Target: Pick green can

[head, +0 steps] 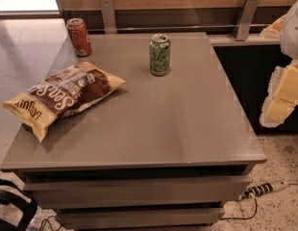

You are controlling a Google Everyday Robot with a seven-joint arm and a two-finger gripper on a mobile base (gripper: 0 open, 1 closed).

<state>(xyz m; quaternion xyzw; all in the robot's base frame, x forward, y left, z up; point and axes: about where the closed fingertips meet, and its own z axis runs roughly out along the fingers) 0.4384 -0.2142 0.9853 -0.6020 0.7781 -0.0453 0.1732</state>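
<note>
The green can [159,55] stands upright on the grey table [187,129], near the back middle. It is light green with darker squiggles and a silver top with a pull tab. My gripper [281,97] shows as white and pale yellow parts at the far right edge of the view. It is beyond the table's right side, well to the right of the can and apart from it. Nothing is in it that I can see.
A red-orange can [79,36] stands at the table's back left corner. A yellow and brown chip bag [62,96] lies on the left side. A power strip [264,189] and cable lie on the floor at the right. A black object [14,208] sits at the lower left.
</note>
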